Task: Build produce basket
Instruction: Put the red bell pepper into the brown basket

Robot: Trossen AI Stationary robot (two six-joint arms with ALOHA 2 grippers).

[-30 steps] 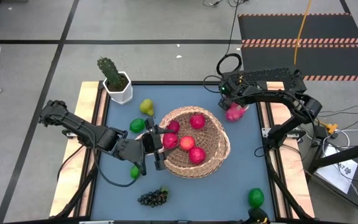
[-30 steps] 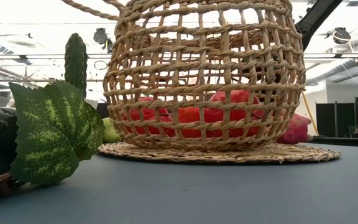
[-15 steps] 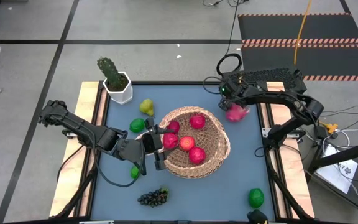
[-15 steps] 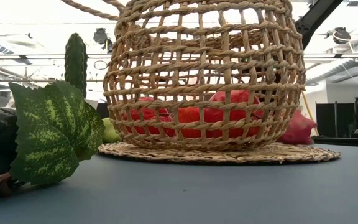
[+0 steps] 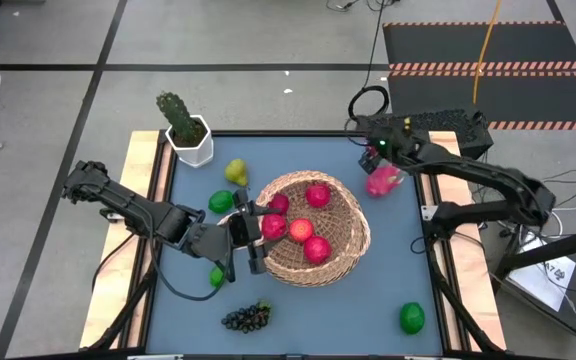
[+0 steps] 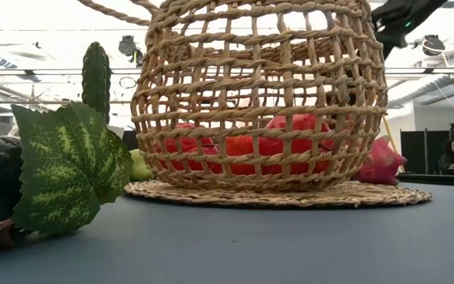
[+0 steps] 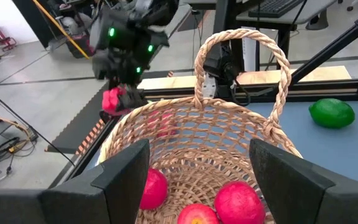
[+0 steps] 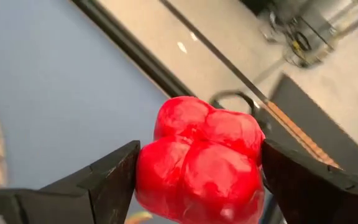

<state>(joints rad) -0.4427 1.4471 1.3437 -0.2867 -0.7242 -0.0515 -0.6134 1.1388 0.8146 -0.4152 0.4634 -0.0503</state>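
Grapes point(image 5: 247, 318), a dark bunch with a mottled green leaf, lie nearest on the blue-grey table point(image 5: 388, 270), in front of the basket point(image 5: 353, 240), a round tan open-weave wicker bowl standing upright, mouth up, with several red apples point(image 5: 300, 230) inside. At the basket's left rim the left gripper point(image 5: 248, 240) hovers above the wicker wall with fingers spread, gripping nothing. Limes point(image 5: 221, 201) and a yellow-green pear point(image 5: 236, 172) lie left of the basket. Beyond its far-right rim the right gripper point(image 8: 197, 180) holds a lobed red bell pepper point(image 8: 201, 158) between wide-set fingers, above the table. Behind the basket's far-left side stands a cactus point(image 5: 175, 114) in a white pot; grey floor surrounds all.
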